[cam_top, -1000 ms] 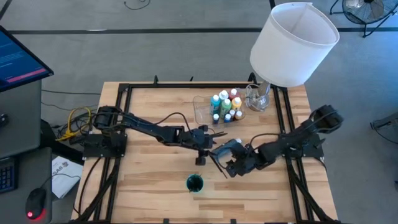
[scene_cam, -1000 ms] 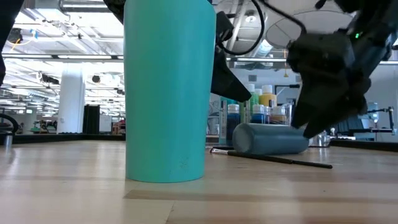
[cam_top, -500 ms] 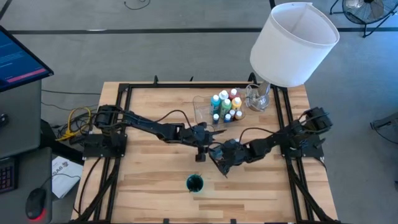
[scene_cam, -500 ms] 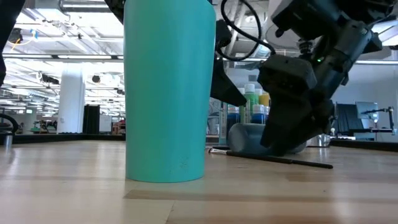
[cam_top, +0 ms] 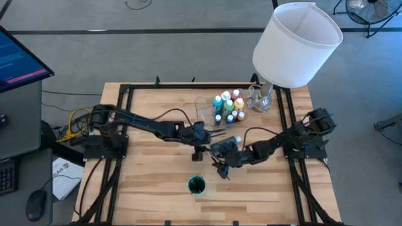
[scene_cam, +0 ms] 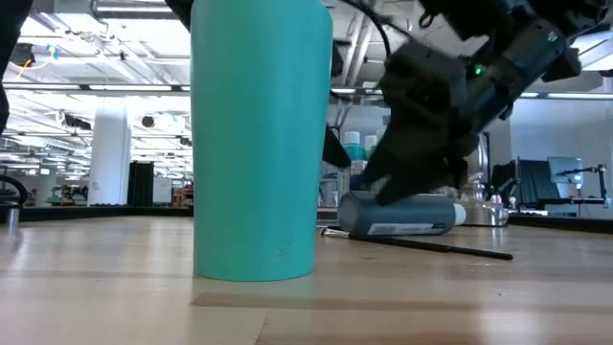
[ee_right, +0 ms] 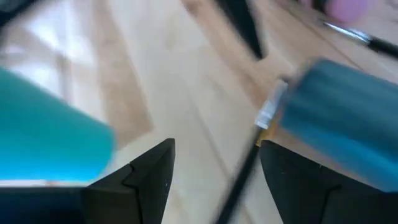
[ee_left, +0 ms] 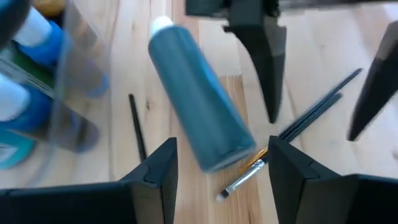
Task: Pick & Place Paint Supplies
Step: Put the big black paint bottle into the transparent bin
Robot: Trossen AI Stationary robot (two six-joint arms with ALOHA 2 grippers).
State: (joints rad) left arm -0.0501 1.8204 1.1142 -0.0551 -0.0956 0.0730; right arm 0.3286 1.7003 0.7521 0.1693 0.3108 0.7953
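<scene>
Both my grippers are open and empty around the blue paint bottle [ee_left: 198, 99], which is lying on its side. Left gripper [ee_left: 217, 168] straddles its base, right gripper [ee_right: 214, 165] lines up on the brush [scene_cam: 421, 245] right beside it.

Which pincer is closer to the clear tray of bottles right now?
Left. The left pincer is just beside the tray; the right pincer is past the fallen blue bottle.

Right gripper [cam_top: 221, 168] nearer cup [cam_top: 196, 184] (leftward)
</scene>
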